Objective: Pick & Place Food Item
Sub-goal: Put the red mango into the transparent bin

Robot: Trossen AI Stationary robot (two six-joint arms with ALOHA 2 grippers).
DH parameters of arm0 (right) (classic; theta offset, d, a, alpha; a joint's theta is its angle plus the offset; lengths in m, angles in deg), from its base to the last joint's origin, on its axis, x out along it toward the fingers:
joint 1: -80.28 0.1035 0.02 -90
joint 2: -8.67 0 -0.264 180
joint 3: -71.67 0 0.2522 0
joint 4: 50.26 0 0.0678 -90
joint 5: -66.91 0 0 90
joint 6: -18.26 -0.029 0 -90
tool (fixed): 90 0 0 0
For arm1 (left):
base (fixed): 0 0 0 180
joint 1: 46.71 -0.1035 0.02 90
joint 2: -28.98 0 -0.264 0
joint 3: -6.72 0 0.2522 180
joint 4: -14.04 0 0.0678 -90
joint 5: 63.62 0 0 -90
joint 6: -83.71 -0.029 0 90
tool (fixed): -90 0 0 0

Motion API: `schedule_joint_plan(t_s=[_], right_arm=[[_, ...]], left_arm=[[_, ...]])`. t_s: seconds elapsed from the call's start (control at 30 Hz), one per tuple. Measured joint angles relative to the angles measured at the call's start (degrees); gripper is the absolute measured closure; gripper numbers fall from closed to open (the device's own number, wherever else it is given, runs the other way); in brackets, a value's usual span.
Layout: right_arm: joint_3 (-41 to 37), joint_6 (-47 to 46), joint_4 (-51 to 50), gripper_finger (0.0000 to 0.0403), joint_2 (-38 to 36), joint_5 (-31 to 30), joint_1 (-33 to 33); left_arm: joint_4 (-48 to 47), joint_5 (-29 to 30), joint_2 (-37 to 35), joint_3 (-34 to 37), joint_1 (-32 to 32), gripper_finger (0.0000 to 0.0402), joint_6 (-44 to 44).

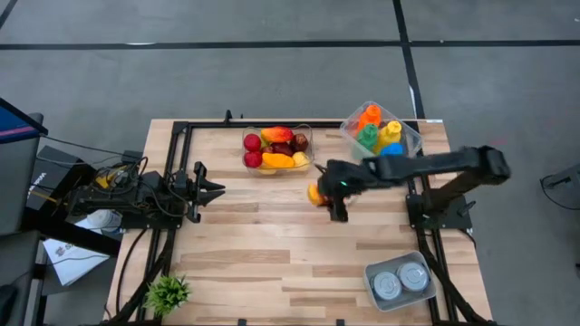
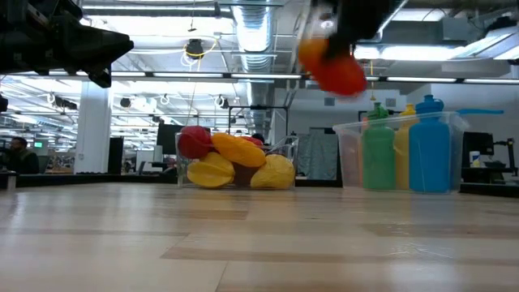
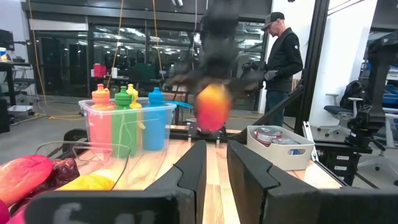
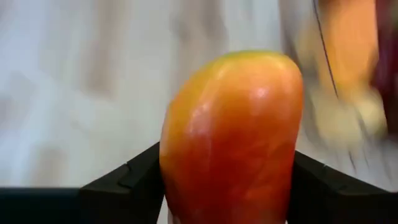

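The left gripper (image 1: pixel 216 189) is idling, fingers clenched, left of the clear fruit bin (image 1: pixel 310 138) holding mixed fruit. The right gripper (image 1: pixel 328 192) is grasping a mango (image 1: pixel 314 194) just right of it, lifted above the table.

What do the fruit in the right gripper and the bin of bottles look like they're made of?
Orange-red mango-shaped fruit in the right gripper: probably moulded plastic, since its glossy skin shows sharp highlights. Clear bottle bin: thin transparent plastic, as the green, yellow and blue bottles show through its walls.
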Motion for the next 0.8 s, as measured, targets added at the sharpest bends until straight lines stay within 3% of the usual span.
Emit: schedule_joint_plan(t_s=[0.17,0.33,0.57,0.8], right_arm=[[0.0,-1.1,15.89,0.0156,-6.62,1.03,11.78],[0.04,3.25,31.95,0.0159,-8.19,4.19,24.42],[0.07,11.06,51.3,0.0158,-4.03,6.98,38.45],[0.02,15.92,59.98,0.0158,2.27,3.27,44.3]], left_arm=[[0.0,0.02,0.0,0.0,0.0,0.0348,0.0],[0.0,0.0,0.0,0.0,0.0,0.0348,0.0],[0.0,0.02,0.0,0.0,0.0,0.0348,0.0],[0.0,0.02,0.0,0.0,0.0,0.0348,0.0]])
